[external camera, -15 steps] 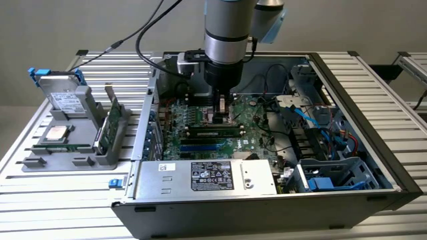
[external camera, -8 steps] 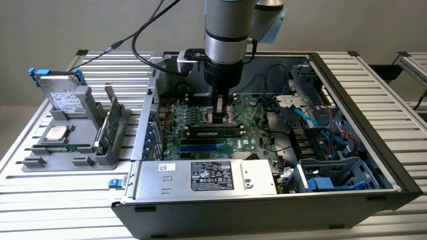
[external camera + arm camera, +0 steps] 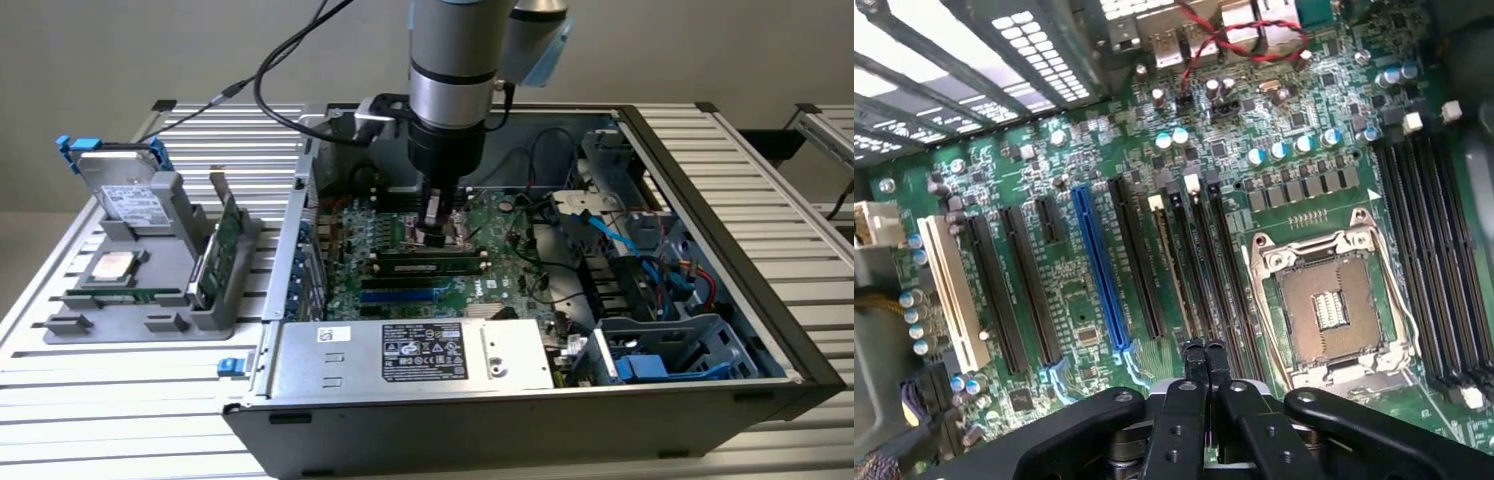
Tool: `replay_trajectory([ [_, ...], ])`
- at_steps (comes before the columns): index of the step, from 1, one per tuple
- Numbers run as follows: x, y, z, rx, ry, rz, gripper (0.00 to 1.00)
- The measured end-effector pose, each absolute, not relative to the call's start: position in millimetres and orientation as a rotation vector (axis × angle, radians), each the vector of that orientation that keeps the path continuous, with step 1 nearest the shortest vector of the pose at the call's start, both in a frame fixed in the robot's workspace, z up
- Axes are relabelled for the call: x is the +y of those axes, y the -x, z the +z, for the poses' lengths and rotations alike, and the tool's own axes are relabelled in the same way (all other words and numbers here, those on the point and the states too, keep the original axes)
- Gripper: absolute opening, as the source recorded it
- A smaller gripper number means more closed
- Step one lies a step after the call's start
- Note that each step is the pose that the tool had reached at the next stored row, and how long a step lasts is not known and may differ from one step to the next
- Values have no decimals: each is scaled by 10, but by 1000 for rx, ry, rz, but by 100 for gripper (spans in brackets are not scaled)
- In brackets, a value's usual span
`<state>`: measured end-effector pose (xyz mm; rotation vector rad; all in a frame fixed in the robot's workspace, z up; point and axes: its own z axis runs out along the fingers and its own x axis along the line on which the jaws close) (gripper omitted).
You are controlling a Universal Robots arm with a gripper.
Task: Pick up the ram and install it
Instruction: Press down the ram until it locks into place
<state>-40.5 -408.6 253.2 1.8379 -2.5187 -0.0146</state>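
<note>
Though well apart from the arm, noted ram [image 3: 123, 296] on edge along the near side of grey tray [image 3: 67, 325], outside computer case [image 3: 747, 250] at the exterior view's left; silver processor chip [image 3: 112, 266] just behind it, broader green card [image 3: 220, 250] upright beside. Gripper [image 3: 438, 238] [image 3: 1204, 352] down inside case over motherboard [image 3: 350, 288] [image 3: 1284, 130], fingers pressed together, pinching nothing, tips near empty processor socket [image 3: 1329, 310]. Dark module [image 3: 430, 265] seated in slot just beside tips
</note>
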Motion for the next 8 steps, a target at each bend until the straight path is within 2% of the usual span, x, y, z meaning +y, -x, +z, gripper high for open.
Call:
replay_trajectory([
  [8, -4087, 405, 2517, -2643, -1655, -17, 10],
])
